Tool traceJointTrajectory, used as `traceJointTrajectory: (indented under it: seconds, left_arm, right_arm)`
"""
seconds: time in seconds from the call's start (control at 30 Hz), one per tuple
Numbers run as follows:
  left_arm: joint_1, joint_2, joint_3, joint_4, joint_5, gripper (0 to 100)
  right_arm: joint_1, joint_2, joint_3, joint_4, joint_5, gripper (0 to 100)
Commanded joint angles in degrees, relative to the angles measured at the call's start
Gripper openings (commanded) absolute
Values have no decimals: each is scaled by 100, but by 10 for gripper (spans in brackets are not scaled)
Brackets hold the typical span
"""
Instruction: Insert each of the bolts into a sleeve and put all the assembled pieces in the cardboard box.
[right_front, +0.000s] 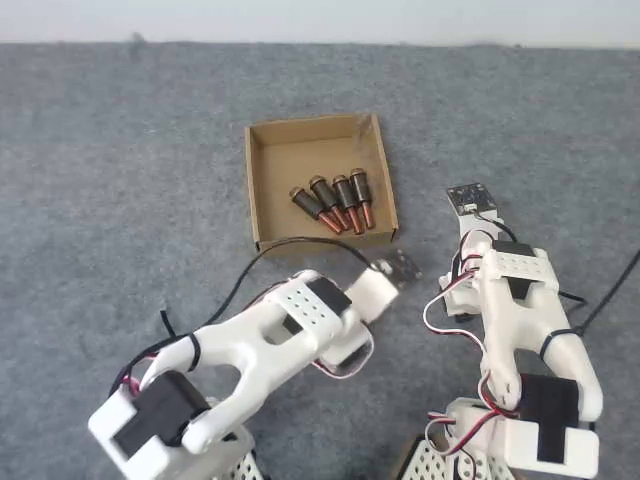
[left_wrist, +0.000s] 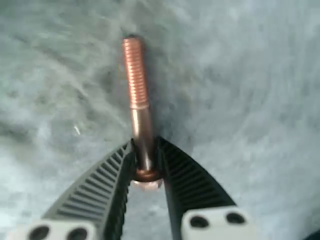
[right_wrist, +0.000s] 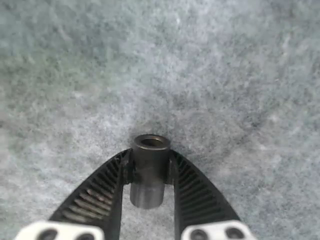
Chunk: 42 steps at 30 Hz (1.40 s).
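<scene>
Grey carpeted table under everything, and two white arms are over it. The left arm stretches from the near left toward the middle, its far end just short of the near right corner of the cardboard box. The right arm stands on the near right, its far end out to the right of the box and apart from it. The box sits open at the centre. Four assembled pieces lie inside in a row, side by side toward its right half, copper tips pointing to the near right.

At the left gripper, the black jaws are clamped on the copper bolt just above its head, with the threaded shank sticking out over the carpet. The right gripper is squeezed onto the dark sleeve from both sides, the sleeve's open bore showing at its end.
</scene>
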Motion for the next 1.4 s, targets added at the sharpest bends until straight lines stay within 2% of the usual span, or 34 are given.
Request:
traceJointTrajectory:
  seconds: [0.0,0.1,0.23,0.33,0.4,0.57,0.77,0.87,0.97,1.1,1.2,1.37]
  left_arm:
    - [-554,-35,-409,448,-2497,45]
    - [-1099,-35,-541,440,-3138,27]
    - [-1574,-35,-752,598,-3710,133]
    - [-1688,-35,-760,571,-3763,215]
    - [-1688,-35,-813,615,-3719,224]
    - [-1688,-35,-1235,914,-2998,224]
    - [-1688,-44,-2369,2154,-1319,224]
    - [-1653,-35,-2378,2453,-651,216]
    - [-1635,-35,-2132,2356,-484,145]
    - [-1626,-35,-1560,1512,-492,8]
    - [-1407,-105,-1156,1152,-492,12]
    - [-730,-1081,-444,1143,-440,12]
  right_arm:
    - [145,13,-281,-40,-18,6]
    - [145,13,-281,-40,-26,6]
    - [136,13,-281,-40,-35,6]
    - [136,13,-281,-48,-35,6]
    - [136,13,-281,-48,-35,6]
    - [136,13,-281,-48,-18,6]
    - [136,13,-281,-48,-18,6]
    - [136,13,-281,-48,-18,6]
    - [136,13,-281,-48,-9,6]
    - [127,13,-281,-57,-9,6]
    - [127,13,-281,-84,-9,6]
    - [127,13,-281,-92,-9,6]
